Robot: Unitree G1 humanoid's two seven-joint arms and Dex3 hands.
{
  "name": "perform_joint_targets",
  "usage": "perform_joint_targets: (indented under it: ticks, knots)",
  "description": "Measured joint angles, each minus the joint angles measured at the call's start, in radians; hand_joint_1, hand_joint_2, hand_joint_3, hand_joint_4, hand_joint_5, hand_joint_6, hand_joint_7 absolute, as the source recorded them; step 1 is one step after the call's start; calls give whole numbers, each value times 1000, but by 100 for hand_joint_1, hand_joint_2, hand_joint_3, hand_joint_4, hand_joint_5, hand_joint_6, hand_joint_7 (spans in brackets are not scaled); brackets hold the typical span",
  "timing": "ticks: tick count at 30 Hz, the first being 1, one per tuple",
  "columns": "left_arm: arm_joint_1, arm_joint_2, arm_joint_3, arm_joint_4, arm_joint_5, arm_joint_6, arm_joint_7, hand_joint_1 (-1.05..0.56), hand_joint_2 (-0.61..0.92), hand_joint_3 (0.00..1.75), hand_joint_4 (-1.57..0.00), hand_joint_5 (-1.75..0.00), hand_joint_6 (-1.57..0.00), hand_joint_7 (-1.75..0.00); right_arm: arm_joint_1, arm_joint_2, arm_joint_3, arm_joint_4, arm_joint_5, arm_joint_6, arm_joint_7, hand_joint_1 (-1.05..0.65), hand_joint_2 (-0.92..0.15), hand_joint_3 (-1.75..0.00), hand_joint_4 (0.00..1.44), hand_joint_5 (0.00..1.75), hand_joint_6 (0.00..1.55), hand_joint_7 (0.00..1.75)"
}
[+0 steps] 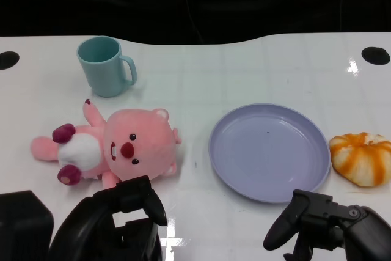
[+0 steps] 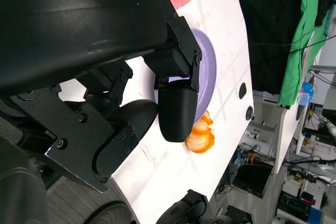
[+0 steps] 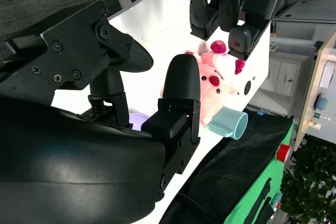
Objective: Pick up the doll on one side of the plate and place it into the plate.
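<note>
Plush doll [image 1: 116, 148] lies on its back toward the table's [image 1: 256, 71] near-left part, well apart from the empty purple plate [image 1: 269, 151] at centre; a teal mug [image 1: 105, 65] stands behind it near the far edge, an orange toy [image 1: 361, 158] just beside the plate's other side. Both hands hover at the near edge, the left hand [image 1: 122, 212] just short of the doll, the right hand [image 1: 324, 221] before the plate. The left wrist view shows the left hand's fingers [image 2: 176, 111] nearly closed, empty. The right wrist view shows the right hand's fingers [image 3: 181, 85] slightly spread. Soft and light, the doll should yield; its round head or belly looks the surest hold. Open tabletop lies between doll and plate.
</note>
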Motion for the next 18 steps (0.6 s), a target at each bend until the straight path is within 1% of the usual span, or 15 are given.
perform_joint_targets:
  ticks: [18]
  knots:
    - [-13,-2,-1,6,2,0,0,-19,34,148,-89,-175,-77,-168,-5,0,0,14,2,2,0,-8,-59,-99,62,161,58,123]
